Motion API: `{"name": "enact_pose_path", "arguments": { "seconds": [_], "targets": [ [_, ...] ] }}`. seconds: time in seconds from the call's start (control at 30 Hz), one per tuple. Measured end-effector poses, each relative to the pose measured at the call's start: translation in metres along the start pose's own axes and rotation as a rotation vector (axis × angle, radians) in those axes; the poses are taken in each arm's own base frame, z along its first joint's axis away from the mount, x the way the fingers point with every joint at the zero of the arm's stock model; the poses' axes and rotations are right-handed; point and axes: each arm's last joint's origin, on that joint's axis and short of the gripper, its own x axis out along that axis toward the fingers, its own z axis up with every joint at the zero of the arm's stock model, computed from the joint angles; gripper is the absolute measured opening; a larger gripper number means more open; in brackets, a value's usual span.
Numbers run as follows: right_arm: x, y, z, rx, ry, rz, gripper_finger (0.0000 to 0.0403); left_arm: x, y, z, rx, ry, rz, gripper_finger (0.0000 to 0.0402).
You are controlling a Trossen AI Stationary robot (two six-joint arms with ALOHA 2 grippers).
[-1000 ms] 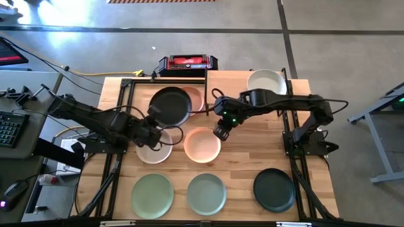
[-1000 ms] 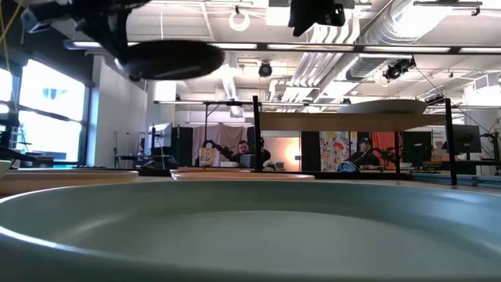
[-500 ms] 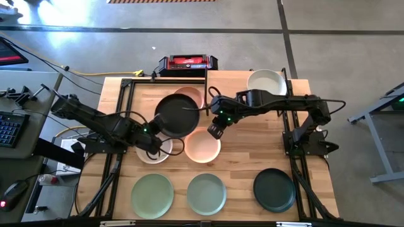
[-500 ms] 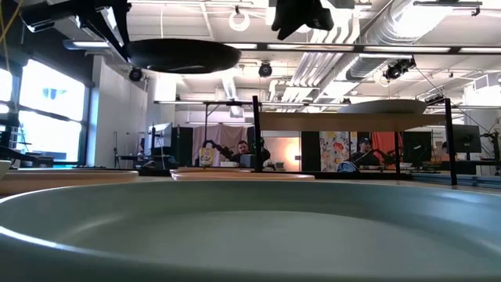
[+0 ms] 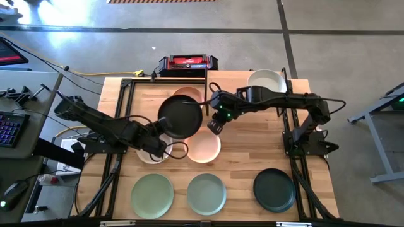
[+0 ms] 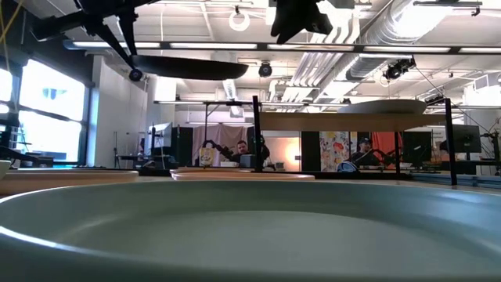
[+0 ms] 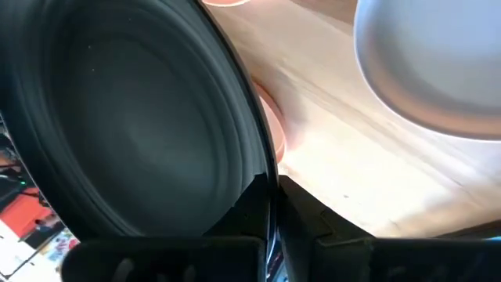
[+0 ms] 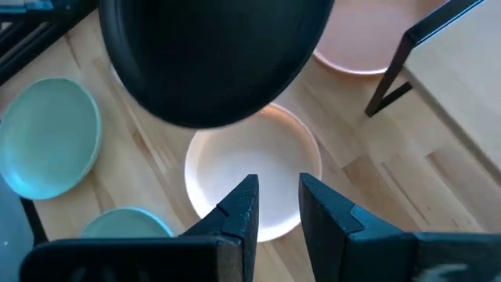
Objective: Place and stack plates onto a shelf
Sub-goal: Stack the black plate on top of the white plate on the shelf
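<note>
Over the wooden tabletop (image 5: 252, 148), the black plate (image 5: 180, 116), pinched at its rim by the left gripper (image 5: 161, 133), is now carried slightly toward the front of the table, while the right gripper (image 5: 215, 125), fingers slightly parted and empty, is held beside that plate.

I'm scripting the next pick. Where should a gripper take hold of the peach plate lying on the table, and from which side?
Grip the peach plate by its raised rim, one jaw inside and one outside. It lies flat and shallow, so only the rim gives purchase. Come from above at its front edge: the black plate held by the left gripper overhangs its far side, and the right gripper hovers nearby.
</note>
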Motion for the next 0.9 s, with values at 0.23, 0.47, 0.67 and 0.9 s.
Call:
{"name": "enact_pose_path", "arguments": {
  "seconds": [0.23,0.47,0.67,0.9],
  "targets": [
    [0.004,-0.006,0.012,0.1,-0.147,-0.113,0.0072,0.002,0.002,0.002,0.014,0.031,0.037,0.0003],
    [0.01,-0.004,0.021,0.111,-0.216,-0.085,0.0072,0.001,0.005,0.001,0.035,0.089,0.099,0.0003],
    [0.009,-0.003,0.024,0.107,-0.241,-0.071,0.0072,0.001,0.006,0.001,0.023,0.104,0.117,0.0003],
    [0.011,-0.005,0.026,0.109,-0.245,-0.083,0.0072,0.001,0.009,0.001,0.002,0.135,0.17,0.0003]
  ]
}}
